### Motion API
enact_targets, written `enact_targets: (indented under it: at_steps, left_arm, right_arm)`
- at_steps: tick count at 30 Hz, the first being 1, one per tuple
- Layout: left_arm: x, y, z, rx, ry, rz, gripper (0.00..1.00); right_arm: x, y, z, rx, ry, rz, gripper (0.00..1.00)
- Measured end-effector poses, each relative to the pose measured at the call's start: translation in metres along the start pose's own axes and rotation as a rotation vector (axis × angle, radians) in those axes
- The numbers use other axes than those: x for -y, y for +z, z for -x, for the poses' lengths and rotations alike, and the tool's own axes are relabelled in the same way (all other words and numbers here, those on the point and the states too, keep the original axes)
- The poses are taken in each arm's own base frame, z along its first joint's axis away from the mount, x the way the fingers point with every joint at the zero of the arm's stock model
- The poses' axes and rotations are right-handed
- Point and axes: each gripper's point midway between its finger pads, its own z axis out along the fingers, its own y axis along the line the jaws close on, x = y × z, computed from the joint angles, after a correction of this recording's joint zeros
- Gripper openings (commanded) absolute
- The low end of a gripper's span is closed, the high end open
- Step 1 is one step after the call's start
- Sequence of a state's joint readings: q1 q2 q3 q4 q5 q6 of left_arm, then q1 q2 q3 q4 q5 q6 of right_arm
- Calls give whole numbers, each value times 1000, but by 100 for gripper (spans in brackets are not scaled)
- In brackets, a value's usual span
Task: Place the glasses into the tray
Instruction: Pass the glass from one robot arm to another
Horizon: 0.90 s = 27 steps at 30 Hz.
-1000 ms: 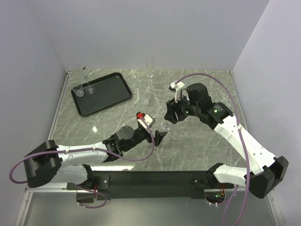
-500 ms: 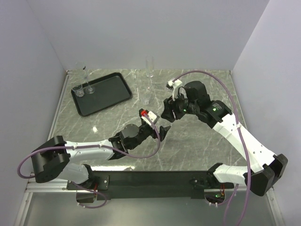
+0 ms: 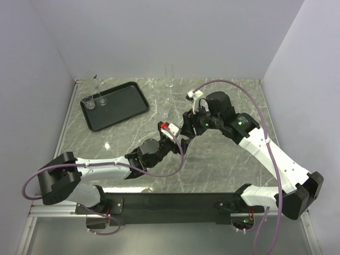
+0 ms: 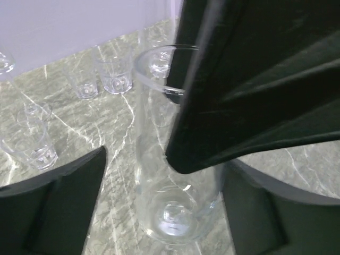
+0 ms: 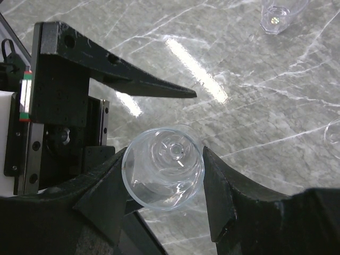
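A clear tumbler is held above the marble table in my right gripper; it also shows in the left wrist view. My right gripper reaches down over it, with a finger against each side of the rim. My left gripper is open, its fingers wide on either side of the same glass and not touching it. In the top view the two grippers meet, right and left. The black tray at the far left holds two short glasses and a tall flute.
A tall flute stands at the back wall and a slim glass right of the tray. Several small tumblers stand beyond the held glass. Another glass shows in the right wrist view.
My left gripper has moved a little forward until its fingers flank the tumbler. My right gripper has barely moved and still holds the same glass.
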<state>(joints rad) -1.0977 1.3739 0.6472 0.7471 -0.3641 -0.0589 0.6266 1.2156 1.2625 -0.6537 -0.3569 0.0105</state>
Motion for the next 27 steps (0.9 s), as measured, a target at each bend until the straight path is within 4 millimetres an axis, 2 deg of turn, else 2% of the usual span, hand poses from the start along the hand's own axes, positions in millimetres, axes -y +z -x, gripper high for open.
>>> enact_targets:
  at_steps: [14,16,20,24,27]
  left_arm:
    - [5,0,-1,-18,28,-18,34]
    - [4,0,-2,-21,29,-17,30]
    - [5,0,-1,-18,24,-17,27]
    - [4,-1,2,-10,21,-18,26]
    - [3,-5,2,-10,21,-17,25]
  right_arm:
    - [0,5,3,6,-5,4,42]
    - [0,6,3,4,-4,4,43]
    - [0,5,4,1,-6,5,57]
    - [-1,4,6,4,-6,6,66]
    - [-3,1,15,27,-25,8,68]
